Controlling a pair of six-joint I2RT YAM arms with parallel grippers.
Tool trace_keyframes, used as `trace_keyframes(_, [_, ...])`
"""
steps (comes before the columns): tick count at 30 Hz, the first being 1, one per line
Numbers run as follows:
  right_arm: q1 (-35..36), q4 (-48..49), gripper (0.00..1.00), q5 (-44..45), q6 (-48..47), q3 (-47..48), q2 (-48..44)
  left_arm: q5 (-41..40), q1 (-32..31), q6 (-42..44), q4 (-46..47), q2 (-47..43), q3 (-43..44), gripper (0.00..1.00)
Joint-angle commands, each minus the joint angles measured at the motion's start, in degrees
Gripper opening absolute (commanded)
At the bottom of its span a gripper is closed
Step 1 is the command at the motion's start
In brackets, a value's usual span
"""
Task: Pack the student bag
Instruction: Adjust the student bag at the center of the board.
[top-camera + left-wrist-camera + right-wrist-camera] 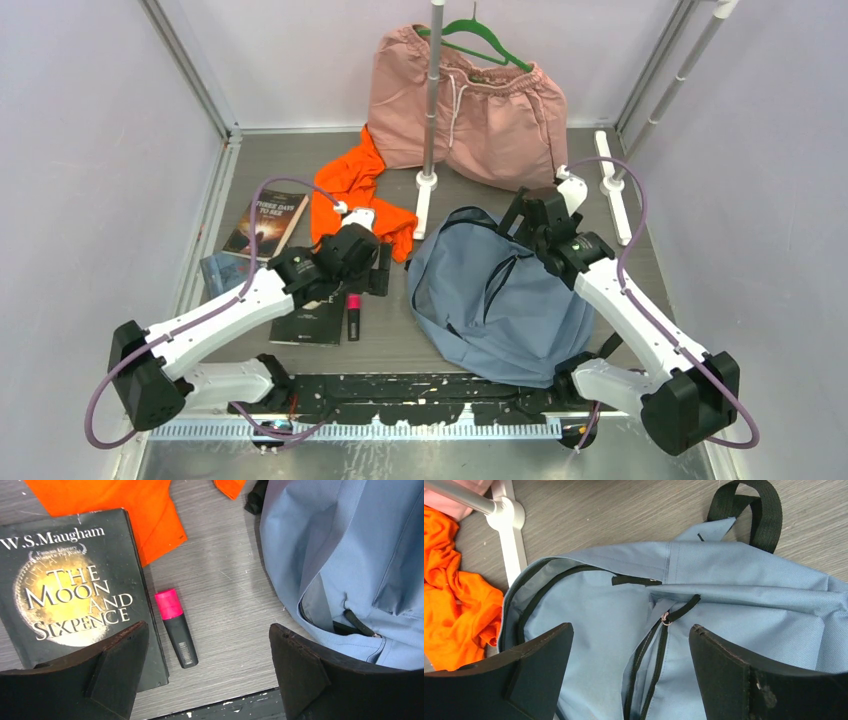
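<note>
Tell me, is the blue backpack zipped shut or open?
Open, at least partly: on the backpack, the black zipper tracks split apart below the pull, leaving a gap.

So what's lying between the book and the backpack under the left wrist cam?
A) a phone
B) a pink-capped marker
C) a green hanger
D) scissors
B: in the left wrist view a black marker with a pink cap lies on the table, just right of the book and left of the backpack.
</note>
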Motion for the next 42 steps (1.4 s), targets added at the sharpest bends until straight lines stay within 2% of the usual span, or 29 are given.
trace_keyframes(1, [0.07, 2.41, 0.91, 0.1, 0.15, -0.5, -0.15, 2.82, -0.05, -0.45, 5.98, -1.65, -2.77, 0.9])
trace_keyframes(5, [-0.03, 1.87, 0.92, 1.24, 0.61, -0.04, 0.9, 7.59, -0.18, 0.56, 6.71, 0.13, -2.98, 0.89])
trace_keyframes(10, [0.11, 1.76, 0.92, 1.17, 0.37, 0.21, 1.09, 8.49, -2.73, 0.16, 10.1, 2.96, -1.85, 0.89])
trace_keyframes(20, [0.06, 0.75, 0.91, -1.09, 0.72, -0.34, -1.06, 2.4, -6.73, 1.77, 10.31, 17.2, 10.96, 0.9])
trace_keyframes(27, [0.04, 1.37, 0.91, -4.56, 2.74, -3.27, -3.56, 0.25, -6.33, 4.08, 12.93, 25.53, 15.57, 0.79])
trace_keyframes(30, [-0.03, 1.8, 0.91, -6.36, 3.42, -3.48, -3.26, 1.27, -4.61, 3.23, 12.52, 28.84, 17.12, 0.71])
trace_keyframes(31, [0.09, 2.14, 0.9, -7.25, 3.57, -3.54, -3.06, 1.54, -3.78, 2.5, 12.28, 29.33, 17.24, 0.66])
trace_keyframes(32, [0.14, 2.87, 0.9, -9.68, 3.25, -3.76, -2.87, 2.29, -2.54, 1.86, 12.44, 29.55, 16.95, 0.55])
trace_keyframes(35, [0.69, 6.03, 0.9, -17.9, 1.38, -4.53, -1.63, 7.9, 1.2, -0.21, 14.54, 28.06, 13.83, 0.12])
trace_keyframes(36, [1.5, 6.52, 0.9, -18.99, 1.48, -4.67, -0.87, 10.59, 2.81, -0.81, 15.88, 26.92, 12.28, 0.02])
trace_keyframes(42, [11.27, 9.14, 0.89, -16.7, 1.49, -3.79, 4.53, 29.26, 11.09, -4.42, 27.63, 20.18, -0.12, 0.0])
